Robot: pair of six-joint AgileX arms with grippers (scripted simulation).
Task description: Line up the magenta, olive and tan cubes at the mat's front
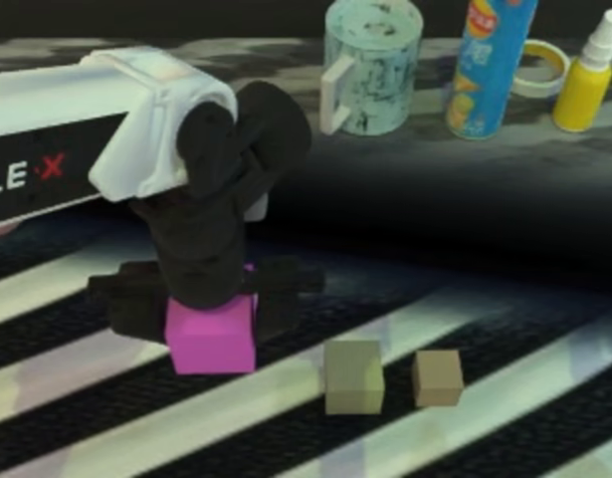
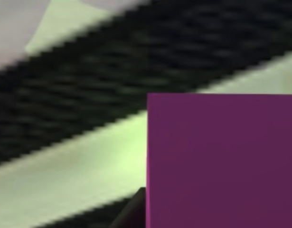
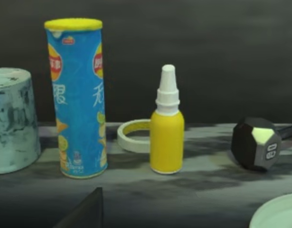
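Note:
The magenta cube (image 1: 212,337) is held above the striped mat (image 1: 87,438) near its front, left of centre. My left gripper (image 1: 211,317) comes down on it from above with a black finger against each side, shut on it. In the left wrist view the magenta cube (image 2: 221,161) fills the lower right of the frame, and one finger (image 2: 131,214) lies flush against its edge. The olive cube (image 1: 353,376) stands just to the right, and the small tan cube (image 1: 437,377) beyond that, roughly in a row. My right gripper (image 3: 146,224) is parked out of the top view, one finger (image 3: 89,211) showing, nothing held.
Along the back stand a pale mug (image 1: 370,70), a blue chips can (image 1: 490,65), a tape roll (image 1: 544,68) and a yellow dropper bottle (image 1: 587,80). A black dumbbell (image 3: 255,142) and a white rim (image 3: 278,213) show in the right wrist view.

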